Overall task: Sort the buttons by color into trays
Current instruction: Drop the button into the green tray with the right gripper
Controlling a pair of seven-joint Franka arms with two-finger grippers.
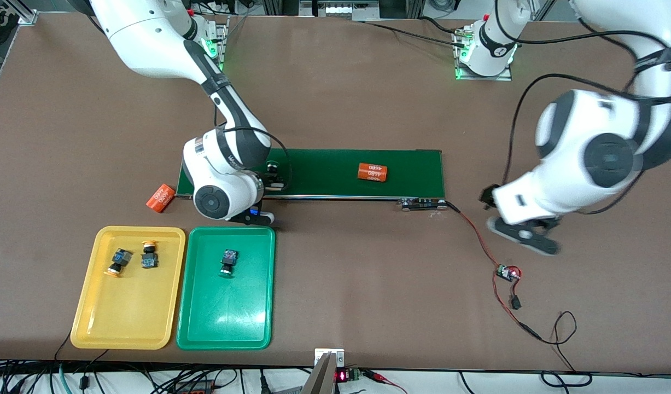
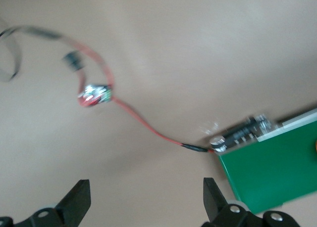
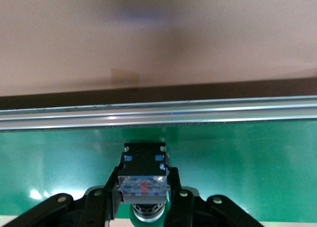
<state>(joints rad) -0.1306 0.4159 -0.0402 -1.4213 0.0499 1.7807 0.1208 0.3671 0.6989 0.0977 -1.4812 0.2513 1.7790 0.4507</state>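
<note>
Right gripper (image 3: pixel 143 200) clamps green-capped button (image 3: pixel 143 175) on belt (image 3: pixel 247 162).

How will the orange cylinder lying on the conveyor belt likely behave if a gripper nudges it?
The orange cylinder lies on its round side on the flat belt, so it would probably roll. Its smooth printed skin looks slippery. It seems rigid and unlikely to deform.

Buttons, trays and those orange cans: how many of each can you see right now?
Yellow-capped buttons: 2, in the yellow tray
Green-capped buttons: 2, one in the green tray, one gripped by the right gripper over the conveyor belt
Trays: 2
Orange cylinders: 2
Total: 8
</note>
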